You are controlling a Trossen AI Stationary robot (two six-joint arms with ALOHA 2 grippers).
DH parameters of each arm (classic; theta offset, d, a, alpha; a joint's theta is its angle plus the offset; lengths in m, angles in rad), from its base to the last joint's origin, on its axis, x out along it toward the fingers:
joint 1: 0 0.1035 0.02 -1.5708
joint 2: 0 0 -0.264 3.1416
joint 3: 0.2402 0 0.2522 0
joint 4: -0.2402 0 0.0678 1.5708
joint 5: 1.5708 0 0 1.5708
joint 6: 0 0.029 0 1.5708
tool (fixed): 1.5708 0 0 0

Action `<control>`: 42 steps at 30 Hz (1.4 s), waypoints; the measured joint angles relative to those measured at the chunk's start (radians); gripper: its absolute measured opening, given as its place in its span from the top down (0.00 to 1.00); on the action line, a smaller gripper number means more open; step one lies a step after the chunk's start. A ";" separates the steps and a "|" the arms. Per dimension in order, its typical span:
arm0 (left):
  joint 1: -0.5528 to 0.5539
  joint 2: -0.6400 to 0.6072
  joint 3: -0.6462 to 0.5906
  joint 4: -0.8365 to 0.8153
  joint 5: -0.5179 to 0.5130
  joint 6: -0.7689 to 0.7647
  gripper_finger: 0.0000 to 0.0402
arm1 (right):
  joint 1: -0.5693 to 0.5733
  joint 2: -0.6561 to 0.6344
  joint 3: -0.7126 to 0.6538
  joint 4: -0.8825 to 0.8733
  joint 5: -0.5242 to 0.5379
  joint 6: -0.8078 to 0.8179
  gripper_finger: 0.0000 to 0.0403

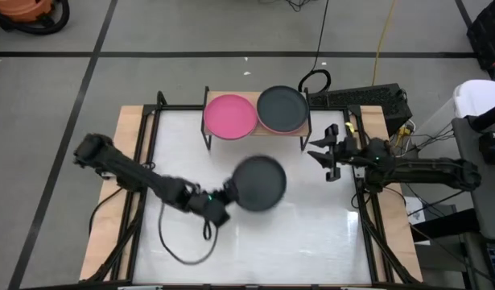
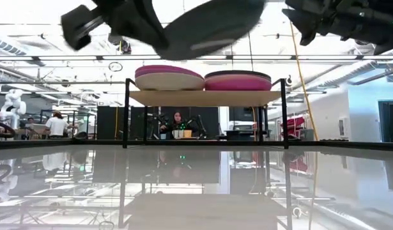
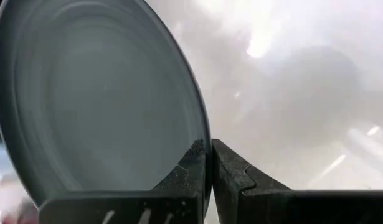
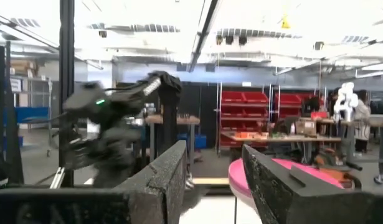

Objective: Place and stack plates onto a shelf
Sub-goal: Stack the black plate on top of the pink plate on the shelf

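A: Where is the left hand (image 1: pixel 225 199)?
B: Over the middle of the table (image 1: pixel 311 242), pinching the rim of a dark grey plate (image 1: pixel 259 183) — in the left wrist view its two fingers (image 3: pixel 194 171) press together on the plate's edge (image 3: pixel 104 99). In the low view that plate (image 2: pixel 209 29) hangs tilted, well above the table and higher than the shelf.

A: And the shelf (image 1: pixel 255 135)?
B: Toward twelve o'clock from the carried plate. On its wooden top, a magenta plate (image 1: pixel 229 116) sits on the nine o'clock side and a second dark grey plate (image 1: pixel 282 108) on the three o'clock side — both top stacks, as the low view shows more plates under each.

A: The right hand (image 1: pixel 326 157)?
B: It hovers at three o'clock of the carried plate, near the shelf's end, fingers (image 4: pixel 163 177) spread and holding nothing.
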 joint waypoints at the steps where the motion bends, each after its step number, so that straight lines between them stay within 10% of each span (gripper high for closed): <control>1: 0.020 -0.040 0.000 -0.031 -0.020 0.005 0.97 | 0.000 -0.008 0.000 -0.003 0.000 -0.001 0.66; 9: 0.311 -0.296 0.000 -0.131 -0.025 0.058 0.97 | 0.000 -0.026 0.000 -0.049 0.000 0.006 0.66; 18: 0.658 -0.339 0.000 -0.193 0.286 0.095 0.97 | 0.000 -0.025 0.000 -0.082 0.001 0.003 0.66; 42: 0.724 -0.326 0.000 -0.241 0.311 0.036 0.90 | 0.000 -0.024 -0.001 -0.103 0.002 -0.001 0.66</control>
